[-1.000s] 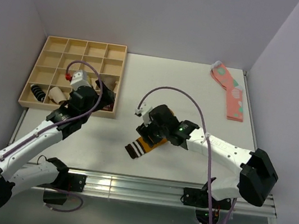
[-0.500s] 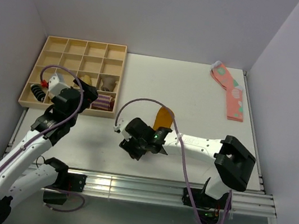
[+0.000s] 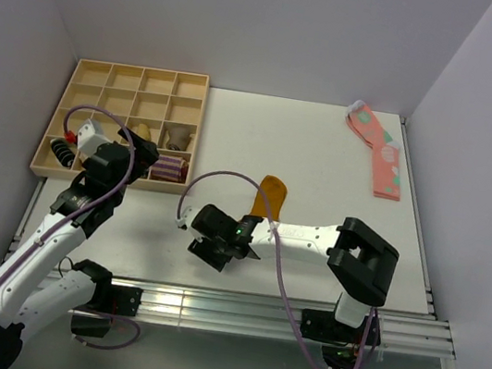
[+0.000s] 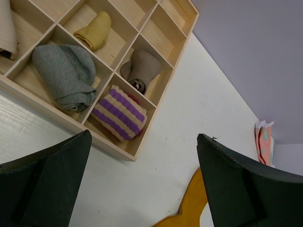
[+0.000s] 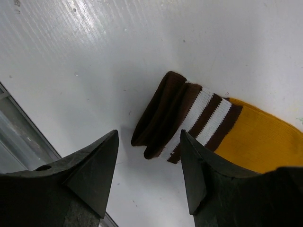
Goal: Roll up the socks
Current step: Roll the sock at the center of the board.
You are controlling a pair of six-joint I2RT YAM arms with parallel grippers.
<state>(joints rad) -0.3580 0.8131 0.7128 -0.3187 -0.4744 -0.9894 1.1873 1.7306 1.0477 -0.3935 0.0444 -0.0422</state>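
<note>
Seen from overhead, only the toe end of the mustard sock (image 3: 271, 191) shows, a rounded orange tab just below the centre of the frame. The rest is hidden under the right arm (image 3: 305, 236), whose jaws cannot be made out from there. The right wrist view fills that in but crops the sock at the right edge, so the foot runs out of frame. In that view the sock lies flat on the white table (image 5: 94, 56) at centre right. It has a dark brown cuff crossed by white stripes, its open end bunched into a thick lip, and then plain mustard-orange knit. The right gripper (image 5: 149, 134) has its jaws well apart. The cuff's end shows in the gap between them, and nothing is clamped. Whether a finger brushes the fabric cannot be told. The left gripper (image 4: 143, 137) is spread wide over bare table with nothing between its jaws, beside the corner of the wooden tray (image 4: 124, 151). That tray is cut off at the left and top of the left wrist view. Its visible compartments hold a grey bundle (image 4: 64, 75), a purple-striped bundle (image 4: 118, 112), a brown bundle (image 4: 139, 68) and a yellow bundle (image 4: 94, 30). A pale scrap at the upper left is too cropped to name. A pink sock (image 4: 264, 142) peeks out at the right edge, partly behind a finger.
</note>
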